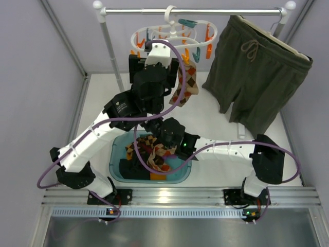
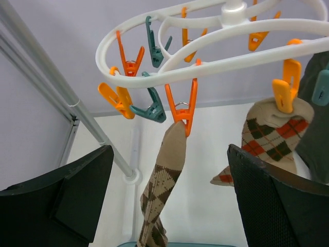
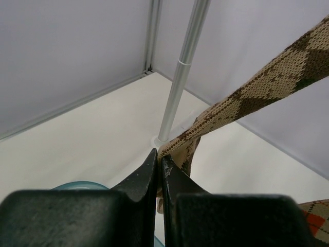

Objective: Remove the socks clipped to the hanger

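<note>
The socks left on the white plastic double-ring hanger [image 2: 169, 77] are two knitted ones. A long tan sock with brown diamonds [image 2: 164, 175] is pinched at its top by an orange plastic peg [image 2: 183, 110]. Beside it, a tan sock with red and dark green diamonds [image 2: 272, 136] hangs from a yellow-orange peg [image 2: 284, 90]. More socks lie in the see-through blue plastic tub [image 1: 115, 165] on the table, close to the arms. The right gripper [image 3: 159, 154] is squeezed tight on the low end of the long tan sock, and the sock runs up from it in a straight, tight line. The left gripper [image 2: 169, 154] is wide open and holds nothing. It is up under the hanger, and in its own view the long tan sock hangs between its two black fingers [image 2: 67, 206]. I think the next job is to get that sock out of the orange peg. If the right gripper pulls hard while the peg bites, the sock could stretch or slip out of the grip. The whole hanger could also tip and swing, maybe even hop off the silver metal rail [image 1: 205, 11]. If the left gripper closes a bit off, it could catch the ring or the sock, not the peg.
</note>
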